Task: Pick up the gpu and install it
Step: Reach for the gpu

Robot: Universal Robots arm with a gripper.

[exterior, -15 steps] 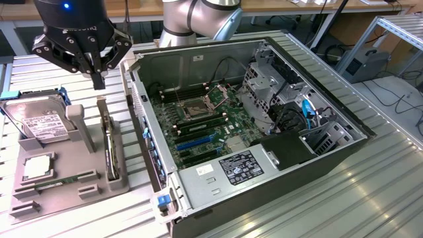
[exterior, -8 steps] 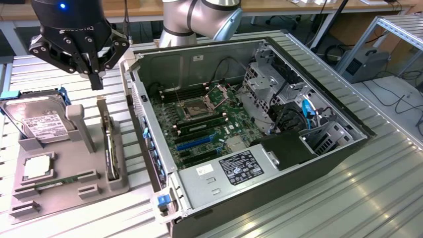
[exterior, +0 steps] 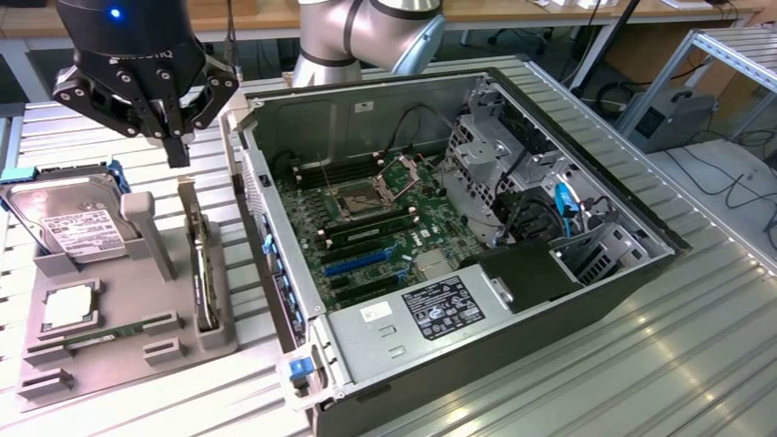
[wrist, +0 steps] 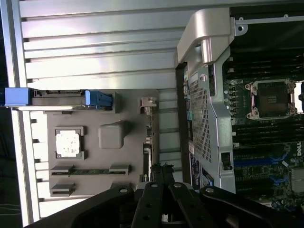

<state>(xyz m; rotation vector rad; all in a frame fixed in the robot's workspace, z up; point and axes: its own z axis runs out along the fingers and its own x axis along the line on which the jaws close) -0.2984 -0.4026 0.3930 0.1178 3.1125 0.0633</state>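
Ribbed metal table point(exterior: 680, 364) carries a grey parts holder point(exterior: 158, 319) — and an open computer case point(exterior: 352, 109).

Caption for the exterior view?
Shut gripper hovers above the gpu, on edge in its grey holder beside the open computer case.

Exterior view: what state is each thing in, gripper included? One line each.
gripper: shut, empty, above the grey holder, clear of the gpu.
gpu: standing on edge in the holder's slot, not installed.
computer case: lying on its side, open, motherboard exposed.
hard drive: leaning in the holder.
processor: flat in its holder recess.
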